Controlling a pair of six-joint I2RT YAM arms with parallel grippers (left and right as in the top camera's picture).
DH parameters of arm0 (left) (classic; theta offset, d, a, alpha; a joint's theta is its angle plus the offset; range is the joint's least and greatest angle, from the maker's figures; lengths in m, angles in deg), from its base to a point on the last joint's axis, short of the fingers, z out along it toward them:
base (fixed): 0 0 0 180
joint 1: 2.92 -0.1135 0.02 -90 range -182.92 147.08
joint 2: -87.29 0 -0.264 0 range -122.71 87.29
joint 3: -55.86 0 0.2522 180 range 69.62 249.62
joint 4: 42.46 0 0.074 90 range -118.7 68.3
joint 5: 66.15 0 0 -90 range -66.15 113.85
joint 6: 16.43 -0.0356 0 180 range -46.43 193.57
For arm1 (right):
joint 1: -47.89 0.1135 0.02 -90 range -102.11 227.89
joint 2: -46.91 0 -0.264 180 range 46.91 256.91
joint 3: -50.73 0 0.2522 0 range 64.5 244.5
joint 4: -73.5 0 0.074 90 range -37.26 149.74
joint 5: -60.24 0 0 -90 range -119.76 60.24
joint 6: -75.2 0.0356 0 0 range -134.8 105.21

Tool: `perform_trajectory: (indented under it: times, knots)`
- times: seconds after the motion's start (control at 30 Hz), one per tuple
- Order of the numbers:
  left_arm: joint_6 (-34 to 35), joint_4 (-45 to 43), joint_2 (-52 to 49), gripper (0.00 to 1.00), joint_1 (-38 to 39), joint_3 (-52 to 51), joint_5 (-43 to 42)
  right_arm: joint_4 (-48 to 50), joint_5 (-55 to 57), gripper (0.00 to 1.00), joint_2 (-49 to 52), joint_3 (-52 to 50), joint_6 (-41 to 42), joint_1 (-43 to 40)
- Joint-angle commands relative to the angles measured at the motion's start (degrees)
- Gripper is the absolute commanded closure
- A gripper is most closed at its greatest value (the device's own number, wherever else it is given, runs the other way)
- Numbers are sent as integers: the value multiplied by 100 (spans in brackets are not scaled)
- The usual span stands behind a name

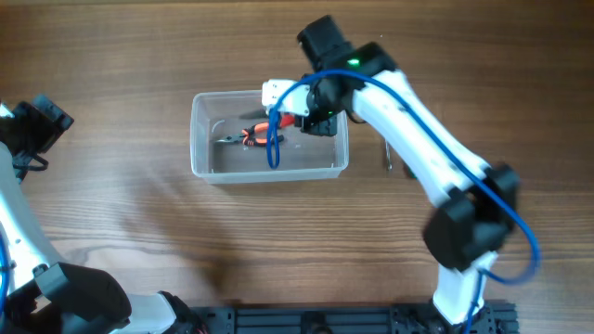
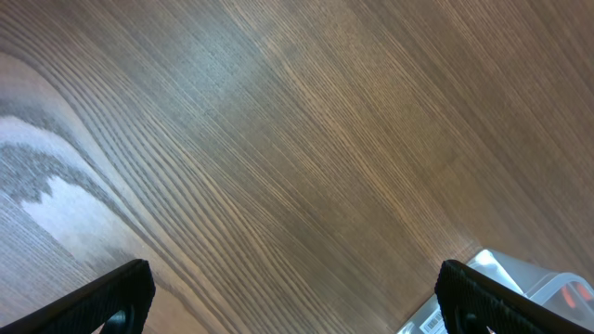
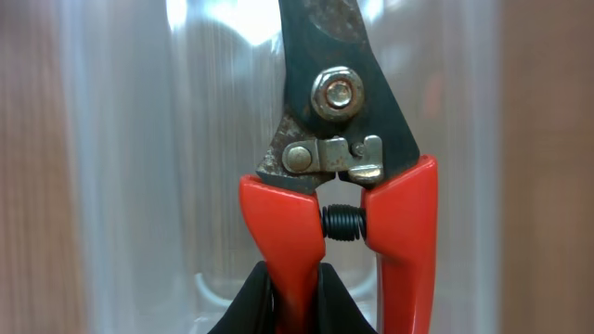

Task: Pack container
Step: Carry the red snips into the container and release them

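We see a wood-grain table (image 1: 130, 232); on it the clear container (image 1: 269, 173) sits upper centre, a thin dark tool (image 1: 389, 155) just right of it.

The container (image 1: 199, 139) sits on the surface (image 1: 139, 232) near the middle, nearer the far edge. The snips (image 1: 243, 139) are above it, toward its far wall, with one handle between the fingers (image 3: 247, 312) of the right gripper (image 3: 295, 306). A small tool (image 1: 389, 156) lies on the surface just right of the container.
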Motion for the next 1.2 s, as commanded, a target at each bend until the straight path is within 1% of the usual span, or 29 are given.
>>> perform_trajectory:
  times: [0.0,0.2,0.4,0.5,0.53,0.57,0.6,0.63,0.77,0.83,0.93,1.07,1.13,1.17]
  knots:
    - [94,2,-11,0,-26,37,-90,151,382,96,750,20,-481,-33]
    - [94,2,-11,0,-26,37,-90,256,693,96,1318,20,-479,-74]
    - [94,2,-13,0,-26,37,-90,343,743,96,1397,22,-435,-140]
    - [94,2,-11,0,-26,37,-87,450,868,96,1394,22,-92,-140]
    - [94,2,-11,0,-26,37,-90,533,866,94,1392,22,212,-140]
    - [94,2,-11,0,-26,37,-87,595,863,78,1392,24,463,-140]
    - [94,2,-11,0,-26,37,-87,627,866,52,1377,28,664,-140]
    - [94,2,-11,0,-26,37,-87,616,861,48,1340,33,859,-136]
    - [94,2,-11,0,-26,37,-90,584,863,46,994,39,1397,-101]
    - [94,2,-11,0,-26,37,-90,531,868,42,662,48,1609,-92]
    - [94,2,-11,0,-26,37,-87,337,1040,41,-31,151,1941,-98]
    - [94,2,-11,0,-26,37,-87,304,1456,34,-1128,195,2546,-221]
    - [94,2,-11,0,-26,37,-90,317,1460,29,-1639,192,2885,-404]
    - [94,2,-11,0,-26,37,-90,321,1460,26,-1895,192,3211,-570]
